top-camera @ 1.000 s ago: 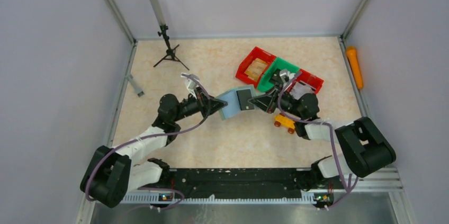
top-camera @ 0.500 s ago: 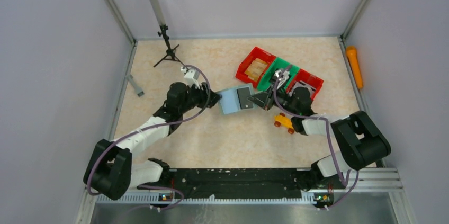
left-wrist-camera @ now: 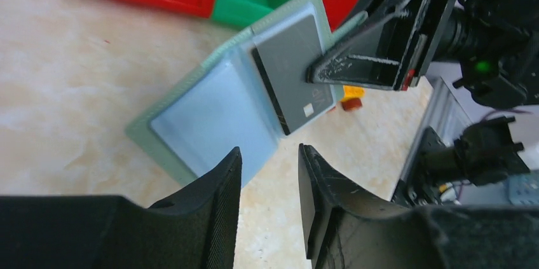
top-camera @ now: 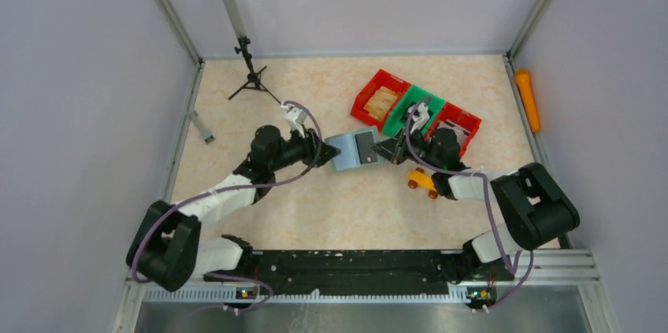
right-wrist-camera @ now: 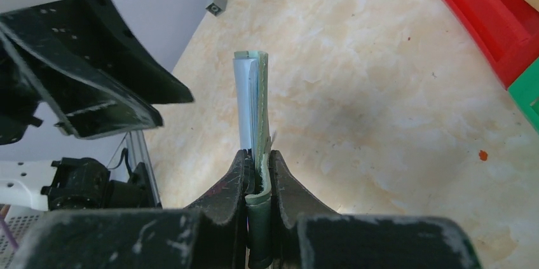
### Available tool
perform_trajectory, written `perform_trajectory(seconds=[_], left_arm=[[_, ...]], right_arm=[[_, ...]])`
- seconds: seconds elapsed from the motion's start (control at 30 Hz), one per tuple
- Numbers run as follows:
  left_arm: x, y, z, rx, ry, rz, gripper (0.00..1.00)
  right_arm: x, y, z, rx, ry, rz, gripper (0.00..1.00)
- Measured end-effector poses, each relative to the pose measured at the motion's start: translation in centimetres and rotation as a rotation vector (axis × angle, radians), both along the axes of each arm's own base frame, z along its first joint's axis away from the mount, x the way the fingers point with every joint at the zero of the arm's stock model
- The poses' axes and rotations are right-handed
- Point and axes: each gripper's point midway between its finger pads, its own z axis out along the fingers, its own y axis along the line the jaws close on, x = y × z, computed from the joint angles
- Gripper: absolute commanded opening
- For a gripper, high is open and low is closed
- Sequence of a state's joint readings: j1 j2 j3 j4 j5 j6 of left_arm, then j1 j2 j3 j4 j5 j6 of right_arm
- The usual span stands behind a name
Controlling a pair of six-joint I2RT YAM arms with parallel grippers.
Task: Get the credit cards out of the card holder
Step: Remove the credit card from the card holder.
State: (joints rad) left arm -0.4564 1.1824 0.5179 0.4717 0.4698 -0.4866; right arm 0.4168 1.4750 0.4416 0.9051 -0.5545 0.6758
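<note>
— Two claws on the card holder (top-camera: 343, 153)?
— One only. The right gripper (right-wrist-camera: 257, 158) is pinching its right edge. The left gripper (left-wrist-camera: 270, 161) is spread just beside the left page; whether it touches, I cannot tell.
— Around it?
— A dark grey card (left-wrist-camera: 292, 72) lies in the right page — red bin (top-camera: 378, 97) and green bin (top-camera: 416, 106) are close behind, and a yellow toy car (top-camera: 423, 182) sits by the right arm.

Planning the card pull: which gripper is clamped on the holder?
The right gripper, shut on the card holder; the left gripper stands open, gripping nothing.
</note>
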Motion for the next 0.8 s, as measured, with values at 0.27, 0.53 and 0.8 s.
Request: perform_trajectory(seconds=[0.27, 0.53, 0.8], left_arm=[[-1.2, -3.5, -3.8, -0.055, 0.195, -0.205, 0.38], [-1.5, -4.7, -2.7, -0.118, 0.224, -0.281, 0.35], [-1.4, -5.4, -2.4, -0.149, 0.252, -0.319, 0.31]], right_arm=[[-0.6, 0.7, 0.2, 0.040, 0.014, 0.050, 0.00], [-1.2, 1.3, 1.3, 0.092, 0.004, 0.107, 0.00], [-1.8, 1.8, 2.4, 0.130, -0.023, 0.156, 0.00]])
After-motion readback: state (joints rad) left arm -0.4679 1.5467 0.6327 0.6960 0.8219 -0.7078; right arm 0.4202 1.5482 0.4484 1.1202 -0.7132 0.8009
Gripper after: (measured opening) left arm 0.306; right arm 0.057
